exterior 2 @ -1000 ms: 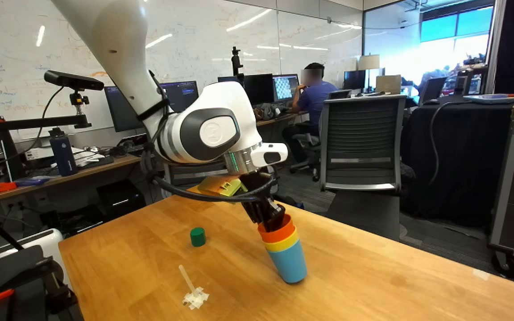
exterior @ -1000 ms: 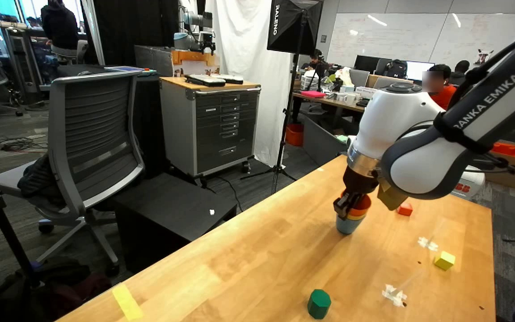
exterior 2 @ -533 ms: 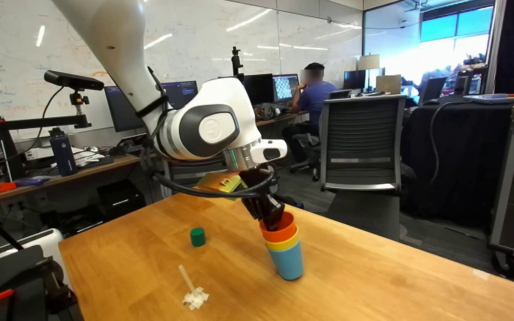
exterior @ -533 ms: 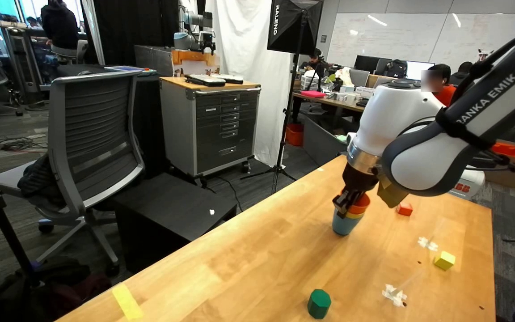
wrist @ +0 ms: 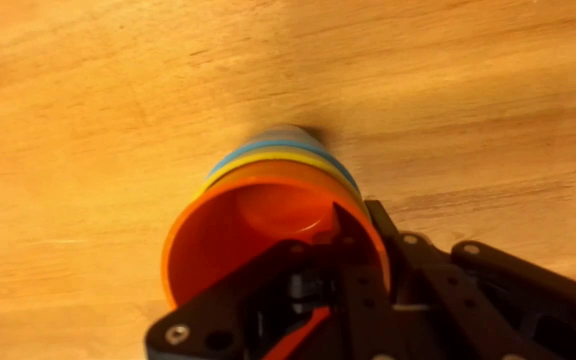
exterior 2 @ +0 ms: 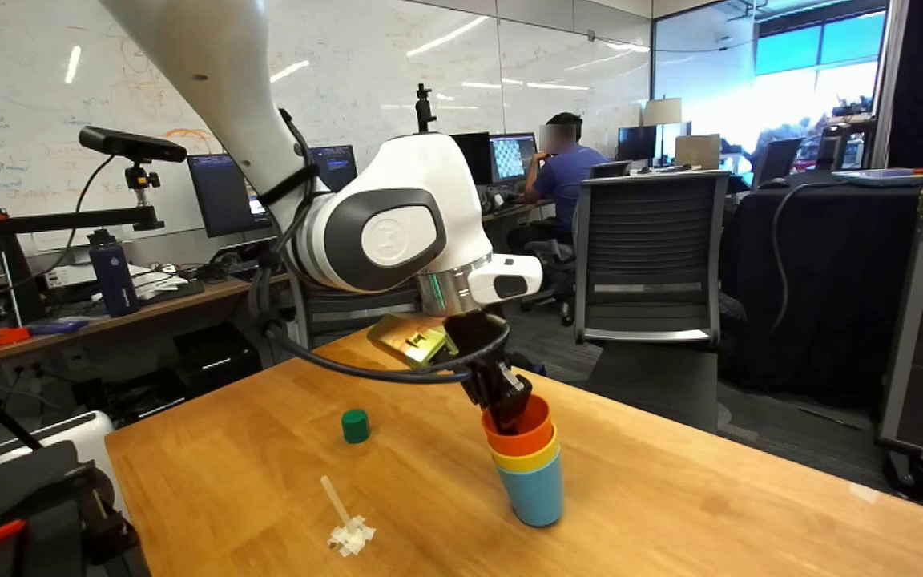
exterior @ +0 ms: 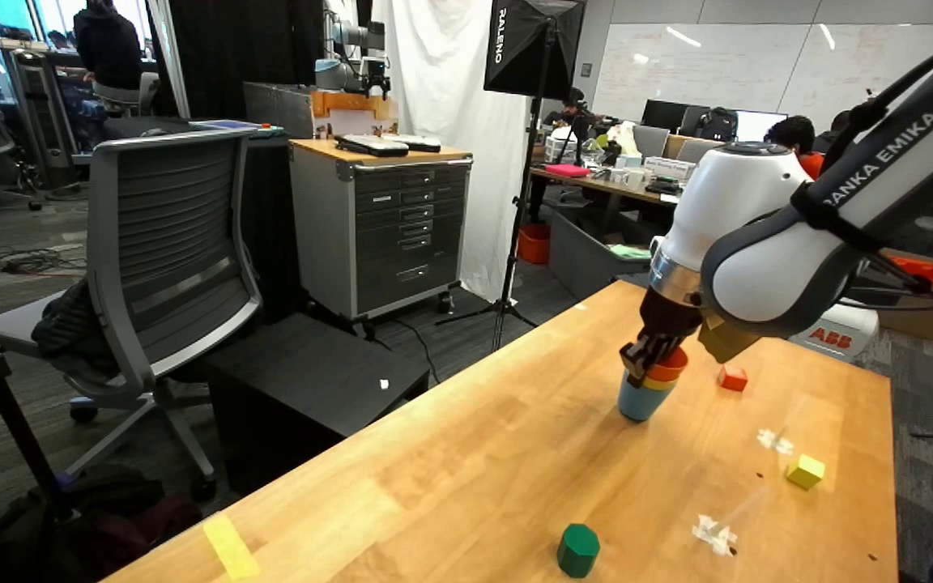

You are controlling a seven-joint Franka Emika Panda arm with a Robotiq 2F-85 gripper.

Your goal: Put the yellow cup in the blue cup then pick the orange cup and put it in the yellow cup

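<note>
Tool [wrist: 355, 206] was clamped on orange cup [exterior 2: 519, 443], jaws astride its wall. Orange cup sat in yellow cup [exterior 2: 527, 462], yellow cup in blue cup [exterior 2: 534, 494]. We judged both nestings done; levelling, release and withdrawal remained. All three leaned; we could not tell whether base touched bench [exterior 2: 421, 505]. Wrist [exterior 2: 447, 290] was tilted above rim; arm [exterior 2: 389, 232] was bent beyond.

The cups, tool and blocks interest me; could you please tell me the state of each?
The blue cup: tilted; whether its base touches the table is unclear.
The yellow cup: inside the blue cup, tilted.
The orange cup: inside the yellow cup, tilted.
The tool: shut on the orange cup's wall.
The green block: upright on the table.
The red block: resting on the table.
The yellow block: resting on the table.
</note>
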